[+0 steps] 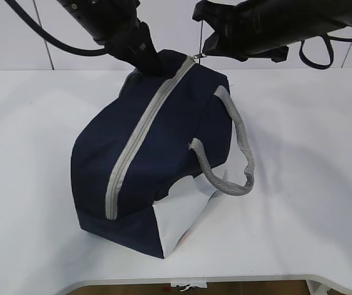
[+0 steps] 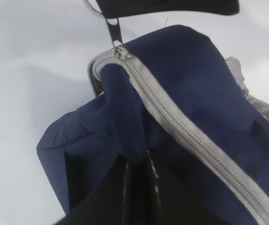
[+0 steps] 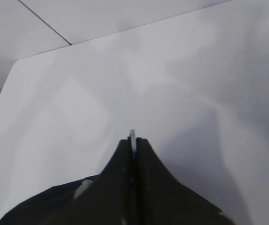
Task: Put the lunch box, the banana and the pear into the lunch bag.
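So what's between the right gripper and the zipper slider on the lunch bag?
Only the metal ring pull: the right gripper pinches its ring, and its tab runs down to the slider on the lunch bag. Left wrist view shows it.

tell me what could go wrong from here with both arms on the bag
1. The right gripper is shut on the thin metal ring pull; the ring could slip out.
2. The left gripper pinches only a fold of the lunch bag; that fabric could slide free, letting the bag tip.
3. The zipper looks closed only up to the slider; further pulling may just drag the bag.

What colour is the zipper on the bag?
Grey, against the navy bag; the zipper shows best in the exterior view.
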